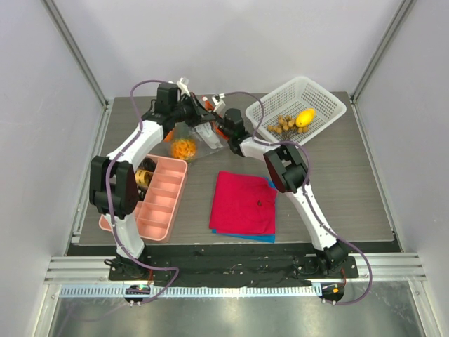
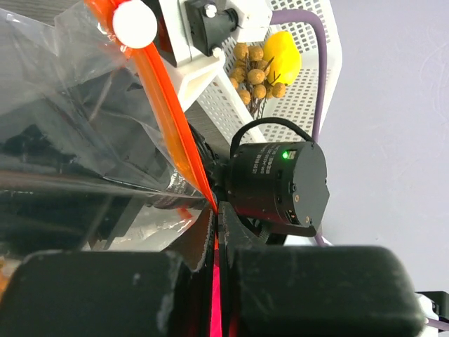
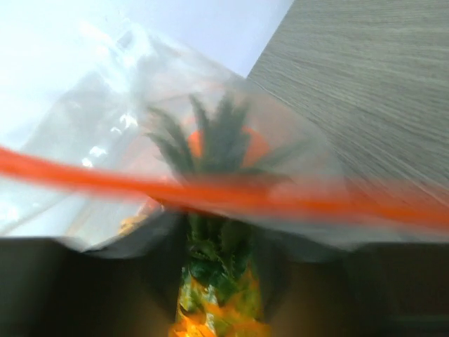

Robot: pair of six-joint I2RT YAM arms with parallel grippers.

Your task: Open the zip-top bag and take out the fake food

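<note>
Bag: the clear crinkly zip-top bag point(image 1: 188, 140) with the orange-red zip strip point(image 2: 172, 126) is held up off the grey table point(image 1: 337, 182), near the middle of its far edge.

Left gripper point(image 2: 216, 232): your fingers are clamped tight on the zip strip, at one end of the mouth.

Right gripper point(image 1: 210, 130): at the bag's mouth. Its wrist view is blurred, so I cannot tell whether the jaws are gripping anything.

Done, as I read it: a yellow toy fruit point(image 1: 304, 117) and small brownish pieces point(image 1: 284, 125) lie in the white mesh basket point(image 1: 316, 88) at the far right corner.

Left: the orange toy pineapple with the green spiky crown point(image 3: 210, 225) shows through the plastic, still inside. The mouth looks possibly parted, but don't count on it. You have that piece yet to draw out.
</note>
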